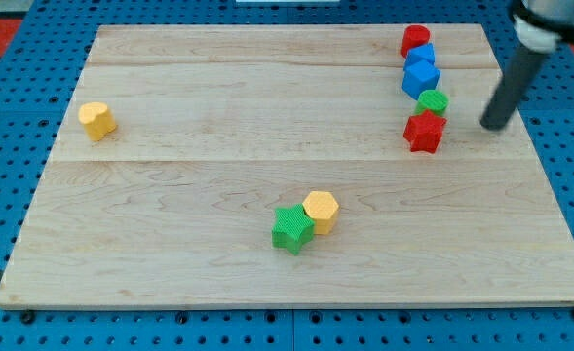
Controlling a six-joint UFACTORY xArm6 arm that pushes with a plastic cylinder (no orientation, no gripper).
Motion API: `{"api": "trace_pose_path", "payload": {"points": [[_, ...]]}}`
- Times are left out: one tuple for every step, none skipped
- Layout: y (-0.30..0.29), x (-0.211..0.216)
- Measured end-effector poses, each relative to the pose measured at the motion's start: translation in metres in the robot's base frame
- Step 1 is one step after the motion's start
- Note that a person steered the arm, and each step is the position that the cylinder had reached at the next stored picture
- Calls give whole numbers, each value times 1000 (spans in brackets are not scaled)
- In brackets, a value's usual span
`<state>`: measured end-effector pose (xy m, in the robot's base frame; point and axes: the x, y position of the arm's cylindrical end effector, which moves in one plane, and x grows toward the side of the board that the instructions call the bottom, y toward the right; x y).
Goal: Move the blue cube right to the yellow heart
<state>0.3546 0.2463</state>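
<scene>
Blue cube (420, 80) upper right, my tip (490, 125) to its right, yellow heart (97, 119) far left, no pincer visible.

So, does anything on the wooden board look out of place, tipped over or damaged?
Nothing stands out. All blocks lie flat on the wooden board and look intact. The blue cube sits in a tight column at the view's upper right, far from the yellow heart at the left. My tip is right of that column.
</scene>
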Motion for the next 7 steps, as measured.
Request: {"api": "trace_pose_path", "payload": {"points": [[-17,-47],[-114,-48],[-248,-48],[-255,-45],[-201,-59],[-185,-50],[-196,-44]]}}
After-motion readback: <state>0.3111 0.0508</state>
